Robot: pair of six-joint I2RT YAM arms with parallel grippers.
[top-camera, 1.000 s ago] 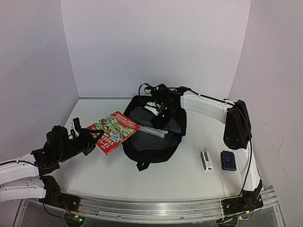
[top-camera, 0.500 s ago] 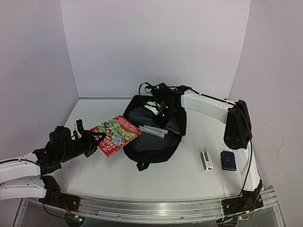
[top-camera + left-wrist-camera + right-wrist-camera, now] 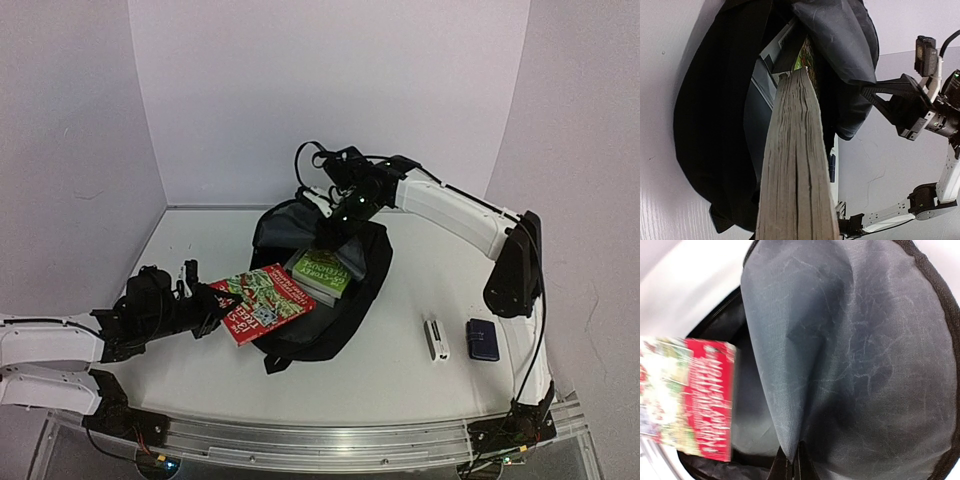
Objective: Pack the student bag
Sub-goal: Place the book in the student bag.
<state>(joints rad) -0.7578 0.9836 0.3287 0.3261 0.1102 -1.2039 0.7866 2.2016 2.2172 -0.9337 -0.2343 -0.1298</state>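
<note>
The student bag (image 3: 325,335) lies in the middle of the table, a big black backpack with its mouth facing left. My right gripper (image 3: 335,222) is shut on the bag's grey-lined flap (image 3: 850,340) and holds it raised; the fingertips (image 3: 790,467) pinch the fabric fold. A green book (image 3: 322,272) lies inside the opening. My left gripper (image 3: 213,306) is shut on a red picture book (image 3: 262,300), whose far corner overlaps the bag's mouth. In the left wrist view the book's page edge (image 3: 797,165) points into the bag (image 3: 710,125) and hides my fingers.
A small white box (image 3: 436,338) and a dark-blue case (image 3: 482,339) lie on the table to the right of the bag. White walls close in the back and both sides. The right arm (image 3: 450,215) arches over the bag's far side.
My right gripper closed on the flap and lifted it up and back, uncovering the green book. My left arm carried the red book rightward, closer to the bag's mouth.
</note>
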